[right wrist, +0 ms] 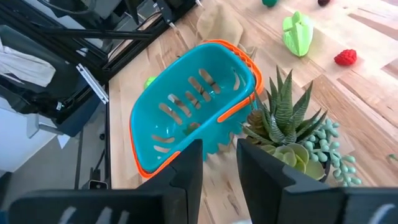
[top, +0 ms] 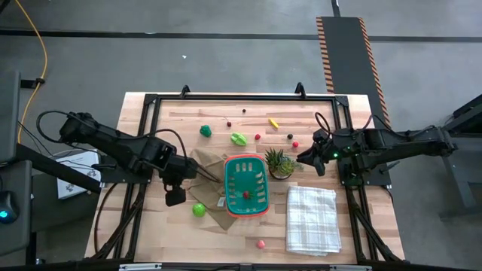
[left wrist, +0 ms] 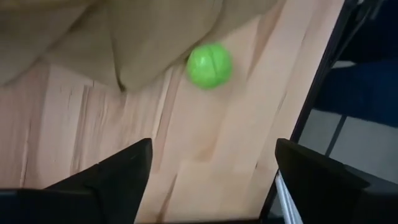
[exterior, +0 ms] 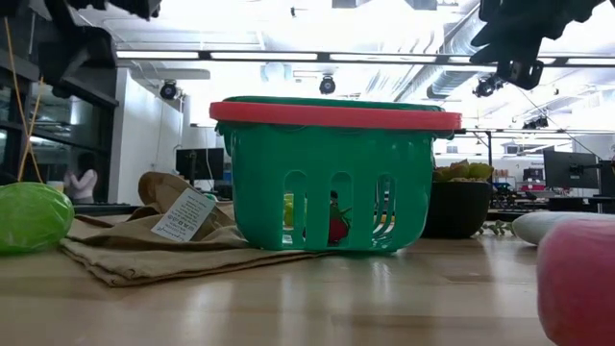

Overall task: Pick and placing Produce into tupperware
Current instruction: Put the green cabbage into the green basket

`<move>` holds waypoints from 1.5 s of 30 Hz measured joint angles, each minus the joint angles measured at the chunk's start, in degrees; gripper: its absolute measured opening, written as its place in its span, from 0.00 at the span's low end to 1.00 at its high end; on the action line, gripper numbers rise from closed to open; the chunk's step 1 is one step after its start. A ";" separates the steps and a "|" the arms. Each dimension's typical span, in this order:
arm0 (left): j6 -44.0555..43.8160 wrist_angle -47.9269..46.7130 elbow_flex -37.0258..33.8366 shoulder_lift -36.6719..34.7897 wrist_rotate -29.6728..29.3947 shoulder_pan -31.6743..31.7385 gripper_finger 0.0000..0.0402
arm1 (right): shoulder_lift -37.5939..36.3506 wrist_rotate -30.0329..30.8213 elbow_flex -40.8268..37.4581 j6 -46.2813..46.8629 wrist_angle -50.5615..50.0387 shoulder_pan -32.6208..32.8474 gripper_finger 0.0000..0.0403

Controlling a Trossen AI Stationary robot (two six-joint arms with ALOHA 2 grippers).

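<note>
1. The left gripper (top: 175, 197) hangs over the table's front-left part, fingers (left wrist: 118, 171) spread wide and empty; the green ball (top: 199, 210) lies on the bare wood just beside the edge of the brown cloth, near the table's rim. A clumsy descent could, by the look of it, nudge the round piece so it rolls away or off the edge
2. The tupperware (top: 245, 187) sits mid-table partly on the cloth, a red piece (top: 245, 195) already inside. Resting partly on crumpled cloth, it may shift or tip if a finger catches its orange rim
3. The right gripper (top: 312, 158) hovers past the potted plant (top: 279, 162), fingers (right wrist: 180, 171) a narrow gap apart with nothing between them. Any reach for the basket risks brushing the spiky leaves, which stand just beside its wall
4. Farther back, a leafy green piece (top: 239, 138), a dark green piece (top: 205, 131), a yellow piece (top: 273, 122) and small red balls (top: 295, 144) lie scattered, well apart; the smallest could slip from a grasp
5. Hard to read: what the tiny dark specks near the far edge are, and the basket's full contents, which are half hidden behind its slots in the low view
</note>
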 joint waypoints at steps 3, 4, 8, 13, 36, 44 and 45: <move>0.80 2.74 0.00 0.00 -1.40 0.00 0.84 | 0.00 0.01 0.00 0.05 -0.11 0.00 0.22; 1.06 3.65 0.00 0.00 -1.98 0.00 0.84 | 0.00 -0.01 0.00 0.12 -0.24 -0.02 0.22; 1.87 5.37 0.00 0.00 -3.53 -0.02 0.81 | 0.00 -0.01 0.00 0.60 -0.25 0.00 0.22; 1.99 7.47 0.00 0.00 -4.21 -0.51 0.78 | 0.00 -0.01 0.00 0.94 -0.26 -0.02 0.22; -14.72 7.36 0.00 1.76 -29.75 -23.14 0.78 | 0.01 0.01 0.00 2.60 -0.23 -0.02 0.22; -15.73 9.62 0.00 7.92 -30.26 -24.00 0.78 | 0.02 0.01 0.02 2.60 -0.19 -0.02 0.22; -16.41 9.62 0.00 8.66 -30.26 -24.00 0.78 | 0.02 0.01 0.02 2.60 -0.21 -0.02 0.22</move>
